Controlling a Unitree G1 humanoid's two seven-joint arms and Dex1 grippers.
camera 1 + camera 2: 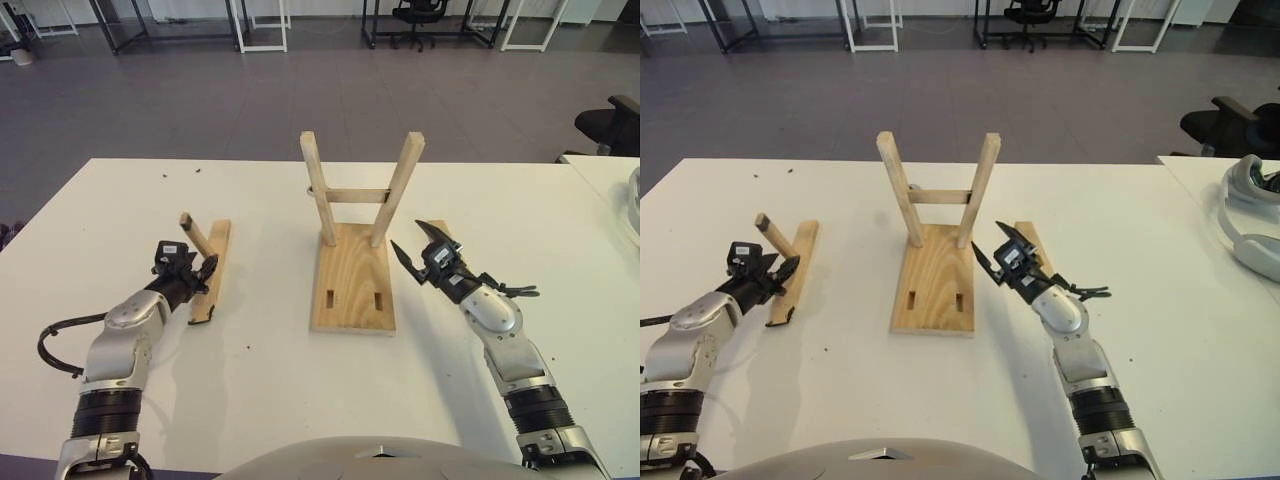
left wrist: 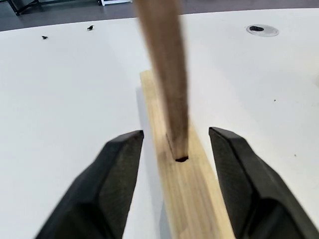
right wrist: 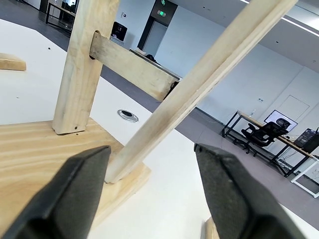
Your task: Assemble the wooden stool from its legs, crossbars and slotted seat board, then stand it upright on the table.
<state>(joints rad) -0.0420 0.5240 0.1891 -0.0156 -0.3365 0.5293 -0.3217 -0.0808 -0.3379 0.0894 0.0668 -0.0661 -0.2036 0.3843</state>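
Left eye view gives you the seat board [image 1: 352, 290] lying flat mid-table, with two legs [image 1: 317, 190] joined by a crossbar [image 1: 356, 196] standing at its far end and the two near slots [image 1: 330, 297] bare. Your right gripper [image 1: 407, 237] sits wide open just beside the board's right edge, gripping nothing. Well apart on the left, a loose leg [image 1: 215, 262] lies flat with a stub [image 1: 194, 235] tilted up from it; your left gripper [image 2: 175, 134] is half open astride it, holding nothing
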